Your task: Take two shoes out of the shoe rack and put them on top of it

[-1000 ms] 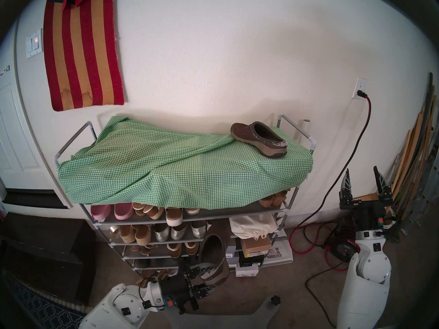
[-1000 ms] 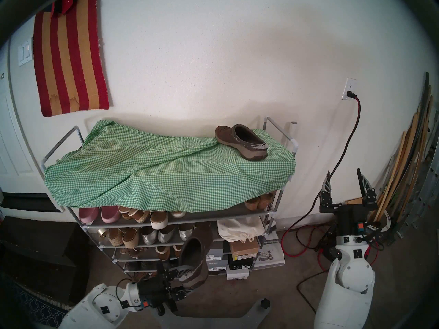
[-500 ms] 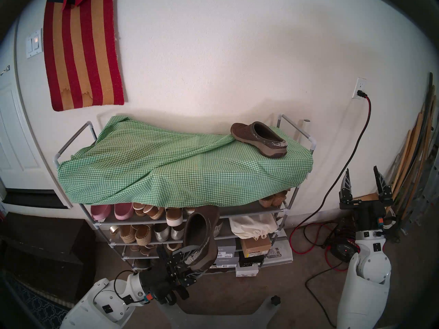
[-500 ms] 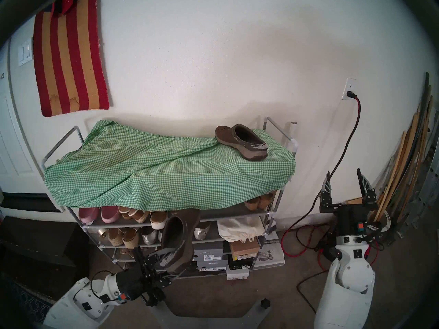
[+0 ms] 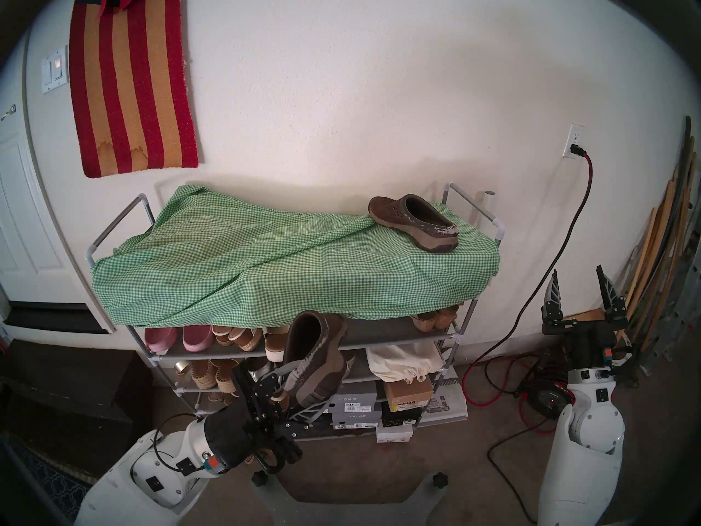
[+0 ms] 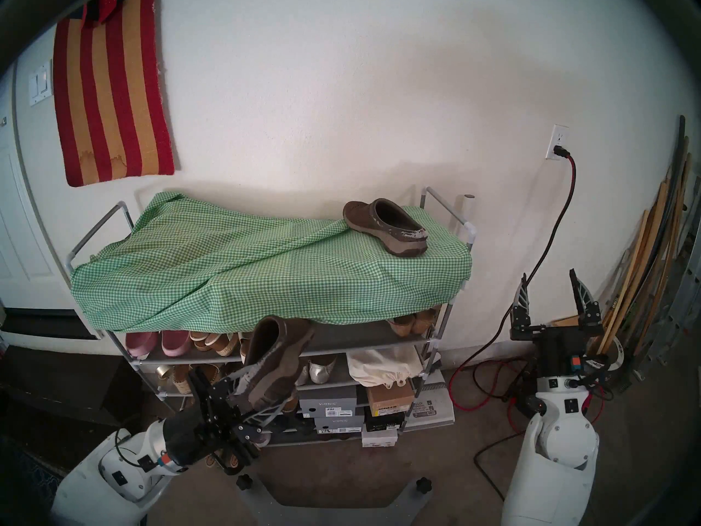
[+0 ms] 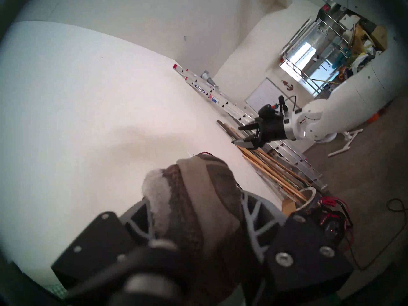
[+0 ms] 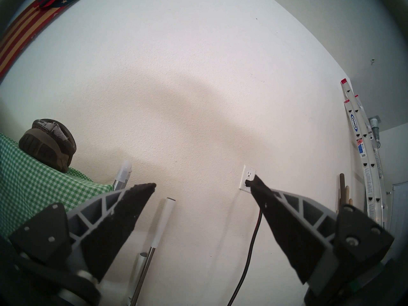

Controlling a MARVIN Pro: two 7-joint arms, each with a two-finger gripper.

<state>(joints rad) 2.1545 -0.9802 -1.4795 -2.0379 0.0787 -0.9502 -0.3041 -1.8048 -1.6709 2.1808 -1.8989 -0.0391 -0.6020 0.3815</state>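
**A:** Start nearest you. Your left gripper (image 5: 299, 390) is clamped on the heel end of 1 brown clog (image 5: 316, 356); in the left wrist view the white-scuffed heel sits between the 2 fingers (image 7: 254, 212), jaws held a little under half open by the shoe.

**B:** Which way does the shoe lie from the fingers?

**A:** Up and away. Its long axis stands close to upright, toe high, and the toe overlaps the hanging front edge of the gingham cloth (image 5: 265, 271). So the landing surface lies above and beyond the toe. You probably need more height before you go forward, or the toe may catch that cloth edge.

**B:** Arm pose?

**A:** The left wrist tips upward toward the shoe rack (image 5: 453, 335), forearm low in front of the lower tiers.

**B:** Farther back?

**A:** The other clog (image 5: 415, 223) rests on its sole at the right end of the rack top, on the cloth. The free cloth left of it looks like the obvious spot. Your right gripper (image 5: 578, 284) stands off to the rack's right, fingers wide apart, holding nothing.
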